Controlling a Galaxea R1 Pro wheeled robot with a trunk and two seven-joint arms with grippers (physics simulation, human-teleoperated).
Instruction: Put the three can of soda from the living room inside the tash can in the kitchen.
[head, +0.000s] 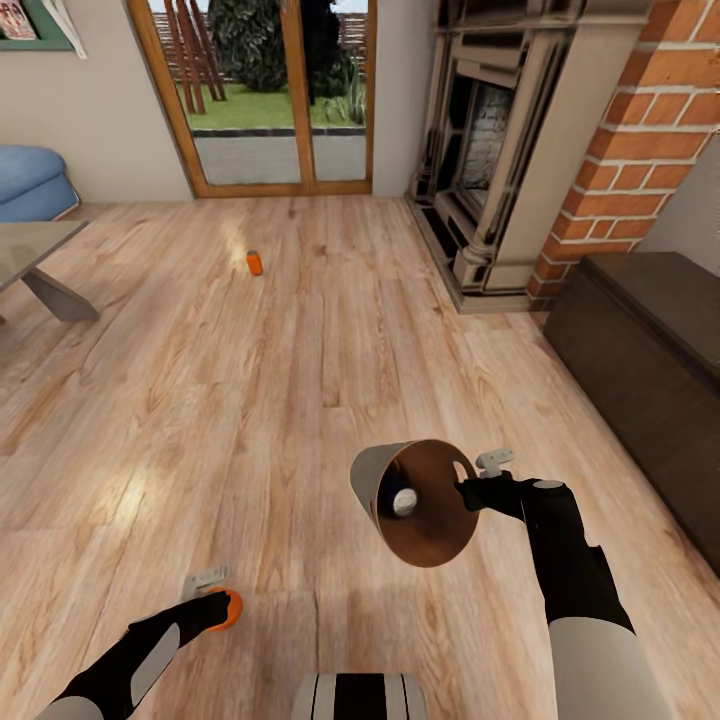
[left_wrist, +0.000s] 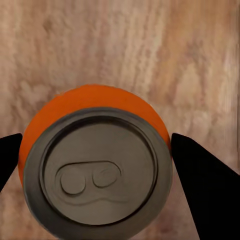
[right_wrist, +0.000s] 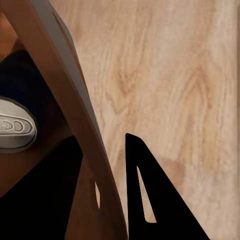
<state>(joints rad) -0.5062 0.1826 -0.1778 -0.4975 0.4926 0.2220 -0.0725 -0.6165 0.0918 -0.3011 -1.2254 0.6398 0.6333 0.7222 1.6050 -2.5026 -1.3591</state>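
Altogether three soda cans (head: 254, 263) (one binned), one bin (head: 372, 482)

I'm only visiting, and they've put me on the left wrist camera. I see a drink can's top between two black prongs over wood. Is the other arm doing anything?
Observer: Yes. The right gripper holds the tash can by its rim, tipped sideways off the wood floor.
Operator: Is anything in it?
Observer: One can of soda lies inside, its silver top facing the head camera.
Operator: Any more cans about?
Observer: A third can sits farther off on the floor, toward the glass doors.
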